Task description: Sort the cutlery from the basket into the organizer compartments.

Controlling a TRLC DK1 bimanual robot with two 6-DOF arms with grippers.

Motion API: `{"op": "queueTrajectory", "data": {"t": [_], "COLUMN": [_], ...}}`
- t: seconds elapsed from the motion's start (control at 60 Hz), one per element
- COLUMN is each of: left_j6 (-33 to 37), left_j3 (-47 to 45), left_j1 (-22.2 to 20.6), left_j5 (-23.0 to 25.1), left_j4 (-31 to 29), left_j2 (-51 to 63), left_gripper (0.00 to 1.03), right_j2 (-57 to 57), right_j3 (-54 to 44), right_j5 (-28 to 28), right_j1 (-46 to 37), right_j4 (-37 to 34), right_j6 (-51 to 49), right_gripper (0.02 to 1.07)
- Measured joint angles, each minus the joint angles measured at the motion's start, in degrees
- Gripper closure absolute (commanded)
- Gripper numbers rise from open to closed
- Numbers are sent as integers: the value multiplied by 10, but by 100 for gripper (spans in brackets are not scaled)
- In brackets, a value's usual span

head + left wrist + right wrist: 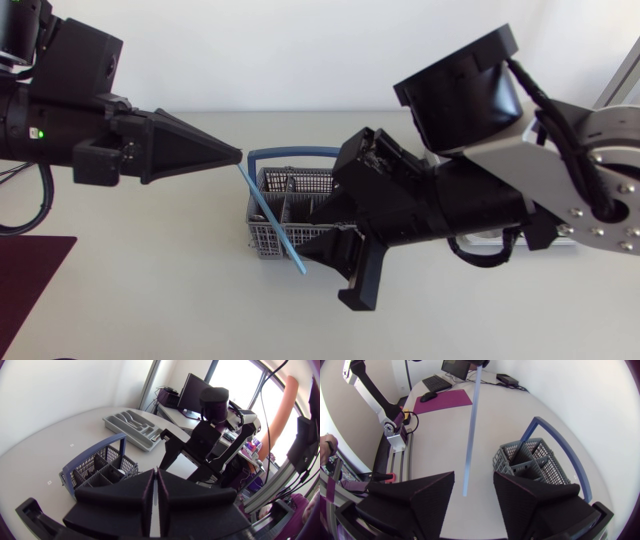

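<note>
Right claw [473, 480]: fingers wide apart, gripping nothing. It hangs well above the surface [150, 270], just beside the basket.

Blue utensil [471, 435]: a long, thin, pale blue strip. In the right wrist view its lower end hangs in the gap between the open right fingers. I see no contact with either, but cannot say for sure. In the head view it slants down from the left claw's tip, crosses in front of the basket's near corner and ends by the tip of the right claw's lower finger. It is fully out of the basket and in no compartment.

Basket [300, 183]: grey mesh with inner dividers and a blue hoop handle standing up. It sits mid-surface, just behind the utensil and partly hidden by the right arm. Something silvery shows in the near left compartment; the rest is too dim to make out.

Left claw [237, 156]: comes in from the left and is held high. Its fingers are pressed together, clamped on the upper end of the blue utensil. The left wrist view shows only a thin slit between the two wedges.

Organizer [131, 425]: a grey tray with long compartments, to the right of the basket, behind the right arm in the head view. What lies in it is too small to tell.

Dark purple mat [30, 285]: flat on the surface at its left near corner, well apart from the rest.
</note>
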Motion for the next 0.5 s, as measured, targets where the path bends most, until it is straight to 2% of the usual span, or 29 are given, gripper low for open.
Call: {"op": "queueTrajectory", "data": {"t": [0.067, 0.167, 0.35, 0.5], "left_j6": [0, 0, 0, 0], "left_j3": [-2, -2, -2, -2], "left_j1": [3, 9, 14, 15], "left_j5": [8, 12, 15, 20], "left_j4": [2, 2, 11, 16], "left_j2": [2, 4, 6, 10], "left_gripper": [100, 100, 100, 100], "right_j2": [17, 41, 70, 80], "right_j3": [15, 35, 53, 57], "right_j5": [-11, -23, -31, -40], "right_j1": [0, 0, 3, 8], "right_j4": [1, 2, 2, 1], "right_j6": [0, 0, 0, 0], "right_gripper": [63, 64, 80, 86]}}
